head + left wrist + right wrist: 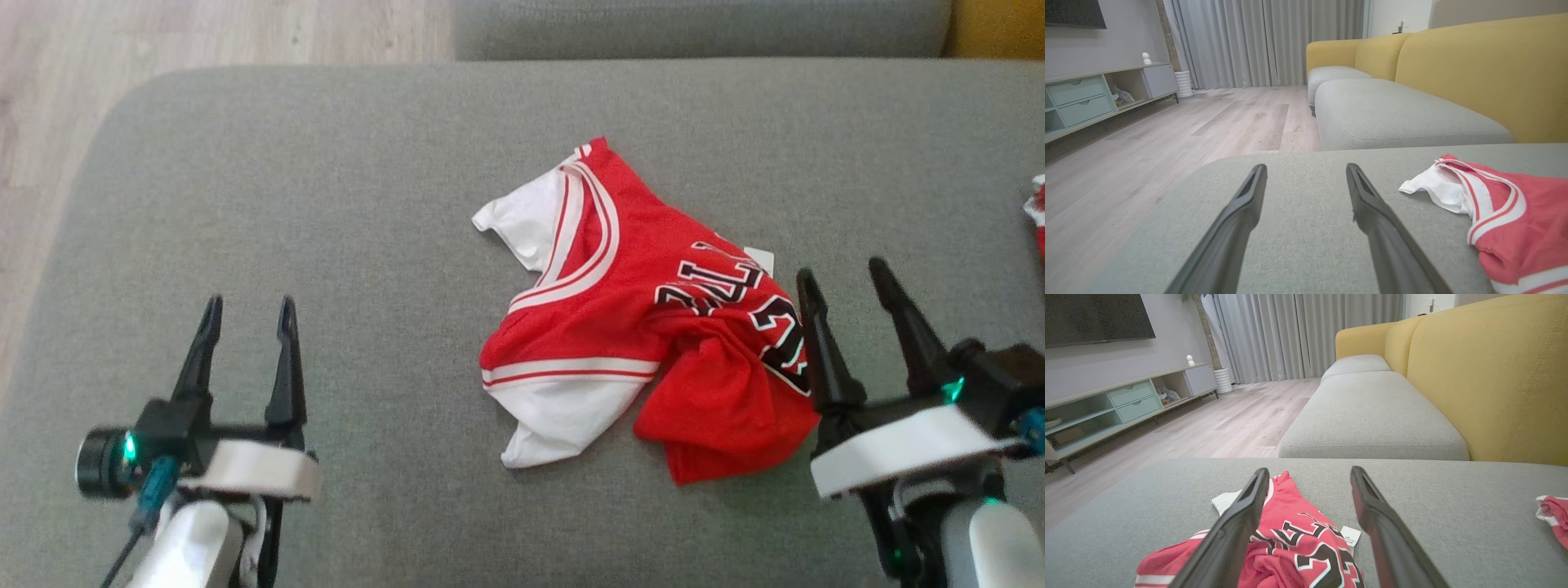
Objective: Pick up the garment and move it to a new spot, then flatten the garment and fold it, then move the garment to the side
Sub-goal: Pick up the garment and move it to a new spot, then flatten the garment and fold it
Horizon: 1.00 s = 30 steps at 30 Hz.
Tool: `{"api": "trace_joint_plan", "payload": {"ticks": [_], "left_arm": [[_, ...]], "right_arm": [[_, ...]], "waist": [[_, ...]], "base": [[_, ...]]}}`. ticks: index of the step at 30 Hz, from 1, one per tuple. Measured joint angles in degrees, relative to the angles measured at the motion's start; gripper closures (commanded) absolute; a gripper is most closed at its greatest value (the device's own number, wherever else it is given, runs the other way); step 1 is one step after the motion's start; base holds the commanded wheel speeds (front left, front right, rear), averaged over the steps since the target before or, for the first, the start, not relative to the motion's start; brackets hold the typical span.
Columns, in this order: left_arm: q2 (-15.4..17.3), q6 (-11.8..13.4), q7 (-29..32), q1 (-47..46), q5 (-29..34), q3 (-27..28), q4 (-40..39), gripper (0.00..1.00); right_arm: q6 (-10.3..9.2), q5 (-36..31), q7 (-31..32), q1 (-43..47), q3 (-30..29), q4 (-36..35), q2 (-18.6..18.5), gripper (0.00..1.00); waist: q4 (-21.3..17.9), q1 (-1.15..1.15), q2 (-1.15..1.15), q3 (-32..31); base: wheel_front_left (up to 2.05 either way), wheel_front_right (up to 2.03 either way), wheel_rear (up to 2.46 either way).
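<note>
A wide grey upholstered surface (326, 204) is seen beneath both grippers, its weave smooth and its corner ahead and to the left of the left gripper (249, 304) rounded. The garment (637, 327), a red jersey with white trim and black lettering, is found crumpled on it, just to the left of the right gripper (842, 273) and well off to the right of the left gripper.

The right gripper is held with its two fingers spread apart and nothing between them. Its left finger is seen over the jersey's lettered edge, though whether cloth is touched cannot be told. A white tag (1350, 535) is seen between that gripper's fingers in its wrist view, lying at the jersey's edge. The left gripper is likewise spread wide and empty, with bare grey weave under and ahead of its fingers.

A second scrap of red and white cloth (1037, 220) is glimpsed to the right of the right gripper, apart from the garment.

Ahead of both grippers, grey seat cushions (1372, 420) are set against a yellow backrest (1494, 375). To their left a pale wooden floor (1167, 134) is laid, bordered by a low cabinet (1086, 102) with pale green drawers, above which a dark screen (1094, 318) is mounted. Grey curtains (1249, 41) are hung across the far wall.
</note>
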Motion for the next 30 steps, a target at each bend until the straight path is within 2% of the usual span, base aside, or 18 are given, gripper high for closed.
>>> {"api": "trace_joint_plan", "payload": {"ticks": [10, 17, 30], "left_arm": [[1.3, 2.5, 4.1, 6.8, -1.0, 0.0, -4.5, 0.0], [2.3, 3.3, 5.8, 9.2, -1.0, -0.1, -6.5, 0.0], [2.6, 3.3, 6.3, 9.1, -1.9, -0.2, -7.3, 0.0]], "right_arm": [[0.0, 0.1, 0.8, 5.3, -0.2, -0.2, 0.0, 0.0], [0.0, 0.6, 1.3, 6.4, -0.9, -0.5, 0.1, 0.0], [0.0, 1.1, 1.2, 6.3, -0.7, -0.6, 0.1, 0.0]], "waist": [[-0.9, 0.0, 0.0, -4.1], [-1.7, 0.0, 0.0, -4.6], [-2.3, 0.01, 0.0, -3.1]], "base": [[0.0, 0.0, 0.0], [0.0, 0.0, 0.0], [0.0, 0.0, 0.0]]}}
